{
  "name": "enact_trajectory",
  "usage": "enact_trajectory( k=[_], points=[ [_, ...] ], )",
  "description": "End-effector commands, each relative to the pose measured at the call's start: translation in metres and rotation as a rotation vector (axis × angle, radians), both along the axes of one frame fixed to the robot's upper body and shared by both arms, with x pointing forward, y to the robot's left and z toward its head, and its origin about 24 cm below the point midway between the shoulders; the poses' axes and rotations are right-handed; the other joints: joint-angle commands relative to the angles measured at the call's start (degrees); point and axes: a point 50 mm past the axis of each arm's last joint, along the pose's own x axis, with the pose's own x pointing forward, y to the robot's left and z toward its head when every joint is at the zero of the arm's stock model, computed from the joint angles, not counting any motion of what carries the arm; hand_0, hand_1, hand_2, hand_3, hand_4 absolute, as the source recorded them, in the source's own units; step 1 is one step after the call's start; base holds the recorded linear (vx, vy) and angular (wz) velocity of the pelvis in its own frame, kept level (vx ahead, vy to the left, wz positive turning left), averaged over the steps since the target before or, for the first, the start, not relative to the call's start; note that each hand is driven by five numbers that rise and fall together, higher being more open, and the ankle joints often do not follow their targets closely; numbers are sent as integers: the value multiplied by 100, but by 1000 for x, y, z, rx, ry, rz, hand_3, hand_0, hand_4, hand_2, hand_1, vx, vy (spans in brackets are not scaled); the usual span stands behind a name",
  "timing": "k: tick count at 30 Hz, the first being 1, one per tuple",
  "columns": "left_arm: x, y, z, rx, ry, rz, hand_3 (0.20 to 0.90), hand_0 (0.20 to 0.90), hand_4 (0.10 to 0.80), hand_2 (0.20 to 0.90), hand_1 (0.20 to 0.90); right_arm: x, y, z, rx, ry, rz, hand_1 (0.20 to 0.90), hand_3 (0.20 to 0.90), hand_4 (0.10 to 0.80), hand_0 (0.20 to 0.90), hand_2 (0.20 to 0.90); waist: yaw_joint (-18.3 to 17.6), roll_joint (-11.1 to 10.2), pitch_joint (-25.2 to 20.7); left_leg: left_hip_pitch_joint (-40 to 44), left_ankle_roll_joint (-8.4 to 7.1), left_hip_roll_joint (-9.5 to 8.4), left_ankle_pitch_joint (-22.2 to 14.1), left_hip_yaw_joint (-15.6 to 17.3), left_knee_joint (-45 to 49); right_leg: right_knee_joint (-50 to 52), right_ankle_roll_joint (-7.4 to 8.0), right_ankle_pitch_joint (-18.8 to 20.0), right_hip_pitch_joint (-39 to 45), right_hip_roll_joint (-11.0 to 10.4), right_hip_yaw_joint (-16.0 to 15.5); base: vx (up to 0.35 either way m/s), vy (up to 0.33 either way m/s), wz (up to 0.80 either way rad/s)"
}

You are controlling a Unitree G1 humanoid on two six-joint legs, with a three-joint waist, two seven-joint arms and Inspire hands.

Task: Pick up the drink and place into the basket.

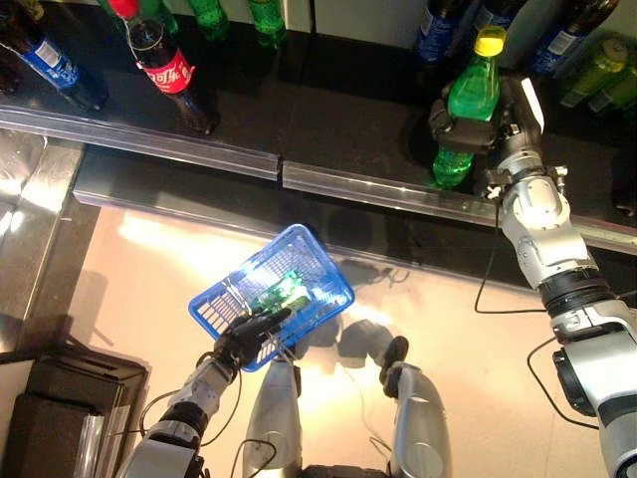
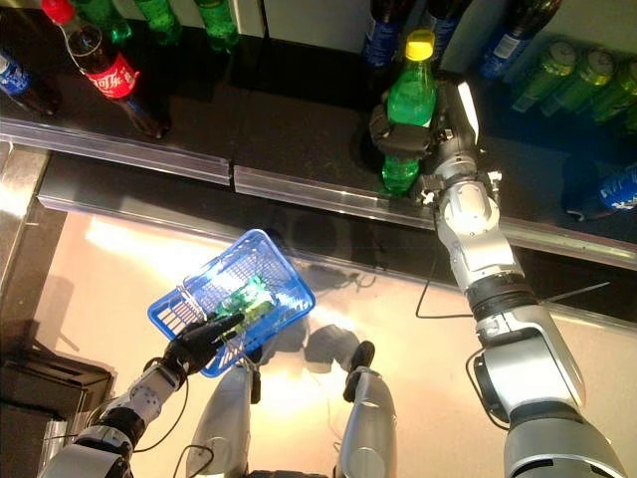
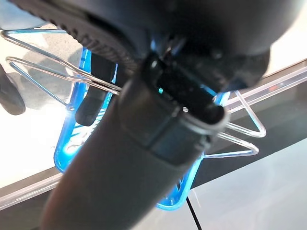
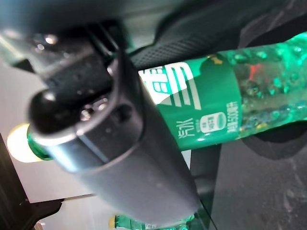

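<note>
A green bottle [image 1: 471, 100] with a yellow cap stands on the dark shelf [image 1: 328, 129], near its front edge. My right hand [image 1: 468, 127] is shut round the bottle's middle; its wrist view shows the green label [image 4: 201, 110] past the thumb. My left hand [image 1: 249, 334] is shut on the thin wire handles [image 3: 43, 72] of the blue basket [image 1: 304, 254] and holds it up off the floor, low at the left. A green drink [image 1: 282, 294] lies inside the basket.
A red-labelled dark cola bottle [image 1: 164, 65] and a blue-labelled bottle [image 1: 50, 60] stand on the shelf at the left. Green bottles [image 1: 234, 15] and blue-labelled bottles [image 1: 438, 30] line the back, green cans [image 1: 602, 70] the right. A metal rail [image 1: 378, 189] edges the shelf.
</note>
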Motion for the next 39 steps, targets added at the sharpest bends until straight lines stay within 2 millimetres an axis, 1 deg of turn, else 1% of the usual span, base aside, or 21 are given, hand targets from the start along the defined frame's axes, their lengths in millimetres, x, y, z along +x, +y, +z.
enact_trajectory(
  k=[1, 4, 5, 8, 13, 15, 19, 21, 22, 26, 31, 32, 39],
  points=[
    [-22, 3, -8, 7, -15, -119, 200, 300, 100, 300, 300, -13, 9, 72, 12, -297, 41, 300, 200, 100, 300, 300, 85, 66, -276, 74, 230, 38, 74, 177, 76, -136, 293, 129, 131, -177, 227, 0, 0, 0],
    [-23, 2, -9, 7, -17, -115, 200, 300, 100, 300, 300, -15, 13, 75, -4, -316, 52, 300, 200, 100, 300, 300, 76, 69, -273, 101, 228, 38, 86, 177, 48, -163, 278, 129, 165, -159, 222, 0, 0, 0],
    [-24, 1, -10, 2, -23, -112, 200, 300, 100, 300, 300, -16, 17, 75, -16, -327, 63, 300, 200, 100, 300, 300, 64, 75, -291, 146, 217, 42, 104, 174, -3, -209, 264, 132, 207, -139, 227, -2, 44, 0],
    [-28, 1, -12, -9, -23, -88, 200, 300, 100, 300, 300, -18, 21, 71, -36, -333, 79, 300, 200, 100, 300, 300, 61, 67, -363, 326, 183, 42, 167, 187, -191, -403, 255, 154, 414, -98, 175, 25, 53, 1],
    [-35, 3, -16, -17, -13, -55, 200, 300, 100, 300, 300, -25, 25, 65, -43, -332, 112, 300, 200, 100, 300, 300, 89, -22, -577, 668, 130, 51, 347, 227, -651, -829, 261, 245, 811, -53, 16, 54, 25, 9],
    [-38, 2, -18, -23, -14, -54, 200, 300, 100, 300, 300, -29, 26, 61, -38, -337, 126, 300, 200, 100, 300, 300, 104, -54, -684, 875, 101, 56, 443, 232, -933, -1070, 261, 274, 1056, 8, -55, 70, 9, 8],
    [-49, 1, -24, -25, -4, -49, 200, 300, 100, 300, 300, -38, 26, 48, -45, -333, 147, 300, 200, 100, 300, 300, 148, -104, -964, 1286, 54, 81, 589, 278, -1468, -1535, 278, 350, 1547, 87, -225, 98, 20, 9],
    [-54, 1, -26, -24, -4, -49, 200, 300, 100, 300, 300, -41, 26, 44, -42, -329, 159, 300, 200, 100, 300, 300, 166, -124, -1062, 1404, 43, 83, 633, 286, -1602, -1673, 288, 390, 1694, 100, -270, 97, 42, 18],
    [-58, 1, -28, -33, -2, -39, 200, 300, 100, 300, 300, -45, 28, 36, -42, -322, 172, 300, 200, 100, 300, 300, 183, -133, -1190, 1518, 32, 94, 679, 291, -1762, -1796, 288, 419, 1826, 113, -313, 105, 71, 18],
    [-65, 1, -30, -39, -3, -19, 200, 300, 100, 300, 300, -53, 33, 25, -41, -316, 204, 300, 200, 100, 300, 300, 223, -150, -1431, 1732, 13, 113, 744, 300, -2000, -2013, 303, 462, 2088, 130, -412, 75, 52, 9],
    [-71, 4, -31, -44, 0, 19, 200, 300, 100, 300, 300, -61, 40, 14, -44, -303, 251, 300, 200, 100, 300, 300, 295, -181, -1734, 1950, -14, 140, 759, 287, -2164, -2247, 317, 489, 2380, 150, -535, 61, 29, 8],
    [-74, 5, -32, -57, -10, 37, 200, 300, 100, 300, 300, -64, 45, 12, -48, -296, 277, 300, 200, 100, 300, 300, 335, -185, -1860, 2053, -28, 158, 770, 301, -2244, -2357, 315, 502, 2509, 162, -586, 42, 38, 8],
    [-69, 5, -21, -95, -109, 69, 200, 300, 100, 300, 300, -70, 58, 12, -51, -304, 359, 300, 200, 100, 300, 300, 518, -192, -2069, 2260, -65, 189, 809, 248, -2408, -2640, 312, 537, 2858, 215, -770, -19, 10, 9]
  ],
)
